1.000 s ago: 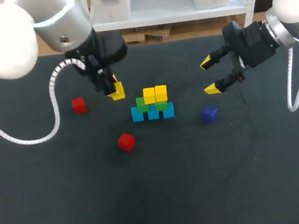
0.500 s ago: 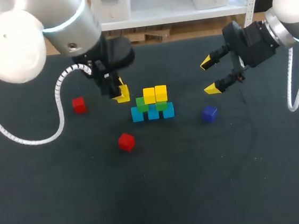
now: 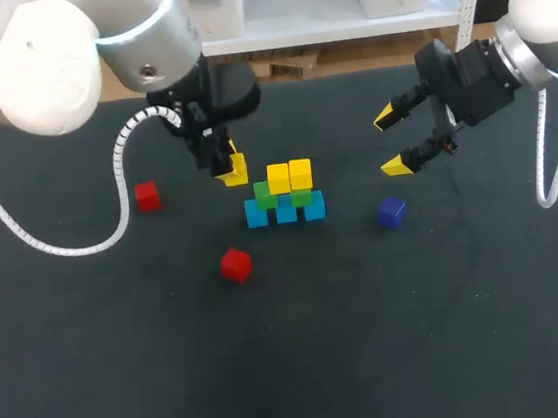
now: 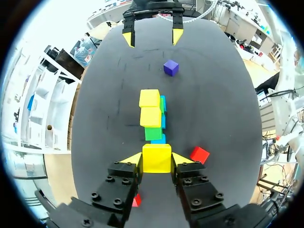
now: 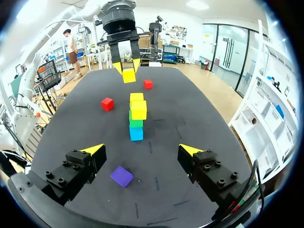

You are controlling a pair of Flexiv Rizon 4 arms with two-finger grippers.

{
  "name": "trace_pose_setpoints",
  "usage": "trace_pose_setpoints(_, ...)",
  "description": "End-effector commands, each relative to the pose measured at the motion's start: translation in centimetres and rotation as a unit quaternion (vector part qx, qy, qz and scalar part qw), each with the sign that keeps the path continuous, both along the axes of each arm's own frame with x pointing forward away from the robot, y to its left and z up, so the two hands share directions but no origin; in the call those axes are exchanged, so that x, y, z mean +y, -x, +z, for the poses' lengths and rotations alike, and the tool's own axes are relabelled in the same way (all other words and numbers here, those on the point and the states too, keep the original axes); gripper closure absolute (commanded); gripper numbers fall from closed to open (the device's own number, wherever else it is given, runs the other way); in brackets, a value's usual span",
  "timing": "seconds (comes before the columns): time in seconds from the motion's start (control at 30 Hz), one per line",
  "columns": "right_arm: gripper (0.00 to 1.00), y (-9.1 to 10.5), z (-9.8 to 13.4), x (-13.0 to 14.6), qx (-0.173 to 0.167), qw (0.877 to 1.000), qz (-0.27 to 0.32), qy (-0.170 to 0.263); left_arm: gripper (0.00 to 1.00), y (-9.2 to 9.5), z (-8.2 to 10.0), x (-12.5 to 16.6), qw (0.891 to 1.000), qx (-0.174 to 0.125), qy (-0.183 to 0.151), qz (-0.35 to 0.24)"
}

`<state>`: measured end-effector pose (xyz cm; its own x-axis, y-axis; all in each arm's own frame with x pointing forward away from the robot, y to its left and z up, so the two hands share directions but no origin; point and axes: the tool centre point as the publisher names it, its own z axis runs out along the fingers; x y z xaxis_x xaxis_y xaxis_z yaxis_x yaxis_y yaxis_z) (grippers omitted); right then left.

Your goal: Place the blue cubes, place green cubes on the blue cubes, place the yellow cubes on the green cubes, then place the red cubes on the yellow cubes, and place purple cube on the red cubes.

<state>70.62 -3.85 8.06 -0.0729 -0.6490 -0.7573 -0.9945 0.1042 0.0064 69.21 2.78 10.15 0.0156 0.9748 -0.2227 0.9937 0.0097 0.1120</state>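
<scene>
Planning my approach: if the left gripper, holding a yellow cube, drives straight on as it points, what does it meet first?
Likely the stack's nearest green cube, atop a blue cube, right ahead of the held yellow cube in the left gripper; depth is unclear.

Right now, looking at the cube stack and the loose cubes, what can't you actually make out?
Head view: the held yellow cube merges with the left end effector's yellow tips, so its outline is unclear.
Left wrist view: the blue cubes are slivers behind the green cube and stacked yellow cubes, so they cannot be counted.
Left wrist view: one red cube is mostly hidden under the end effector.
</scene>
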Motion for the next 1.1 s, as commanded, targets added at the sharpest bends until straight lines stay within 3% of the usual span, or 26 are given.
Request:
trace_pose_setpoints(0.03, 0.0, -0.1, -0.1, 0.0, 0.0, 1.0, 0.001, -0.001, 1.0, -0.7, -0.4, -0.6, 1.0, 0.007, -0.003, -0.003)
trace_pose_setpoints(1.1, 0.0, -0.1, -0.1, 0.0, 0.0, 1.0, 0.001, -0.001, 1.0, -1.1, -2.4, -2.0, 1.0, 0.03, 0.002, 0.004)
